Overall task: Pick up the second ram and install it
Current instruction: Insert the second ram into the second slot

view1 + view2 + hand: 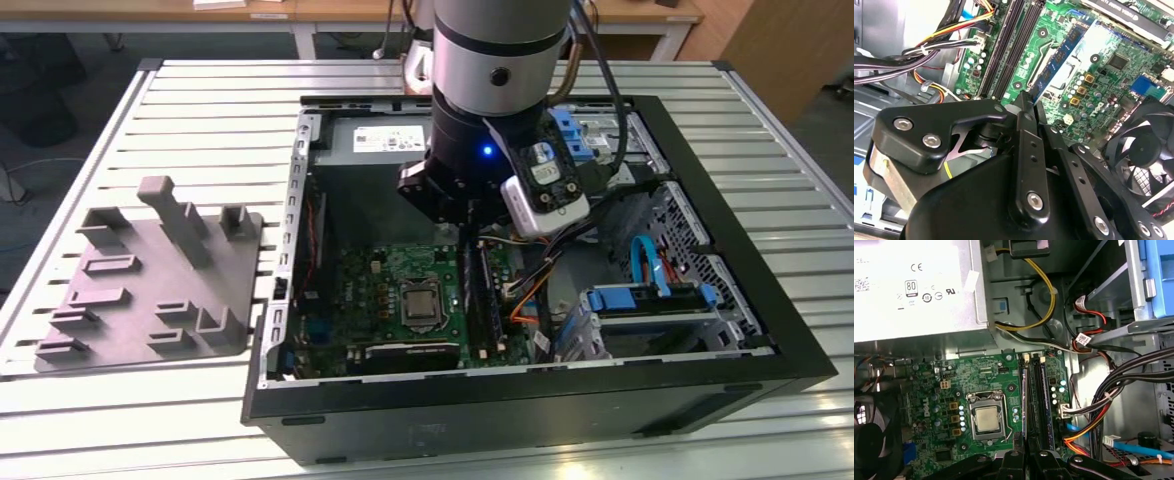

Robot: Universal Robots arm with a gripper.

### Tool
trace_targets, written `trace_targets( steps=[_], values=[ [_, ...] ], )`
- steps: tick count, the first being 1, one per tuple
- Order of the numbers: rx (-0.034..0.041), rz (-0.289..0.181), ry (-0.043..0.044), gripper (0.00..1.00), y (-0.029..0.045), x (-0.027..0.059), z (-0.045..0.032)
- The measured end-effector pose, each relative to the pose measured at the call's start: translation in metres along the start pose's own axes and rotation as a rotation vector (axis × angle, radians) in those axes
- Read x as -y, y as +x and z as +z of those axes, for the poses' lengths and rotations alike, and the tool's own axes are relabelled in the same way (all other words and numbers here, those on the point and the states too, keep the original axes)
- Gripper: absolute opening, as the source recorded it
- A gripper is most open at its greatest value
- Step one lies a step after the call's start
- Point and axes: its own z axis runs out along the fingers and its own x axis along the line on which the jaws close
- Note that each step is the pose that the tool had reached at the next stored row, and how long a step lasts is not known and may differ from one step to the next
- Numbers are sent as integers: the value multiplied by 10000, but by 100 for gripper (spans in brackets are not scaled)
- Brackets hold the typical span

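My arm (497, 60) is a silver-grey cylinder with black bands and a blue light (489, 151) near the wrist. A white-and-black camera (547, 190) sits there, and black cables (597, 60) trail behind. My gripper (1032, 102) is black, its links (1026, 165) studded with silver screws (1034, 201).

Robotics lab or test workshop, by the look of it.

- **Bench:** a slatted aluminium-profile table (187, 110), the kind built for rigs rather than office work.
- **On the bench:** a desktop computer case (534, 420) lies on its side with the panel off. The motherboard (387, 290) and cable bundles (1126, 375) are exposed.
- **Robot:** an industrial robot arm (497, 60) reaches down into the case, with its gripper (1029, 102) above the board. A small white-and-black device (547, 185) is mounted at the wrist.
- **Beside the case:** at the exterior view's left sits a grey moulded fixture tray (147, 290) with slots and posts for parts.
- **Behind the table:** wooden desks (134, 10) on white legs.
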Motion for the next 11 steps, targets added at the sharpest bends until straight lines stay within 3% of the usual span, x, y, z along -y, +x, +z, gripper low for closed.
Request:
trace_targets(
  steps=[11],
  values=[
    [25,612,17,14,0,0,2]
  ],
)
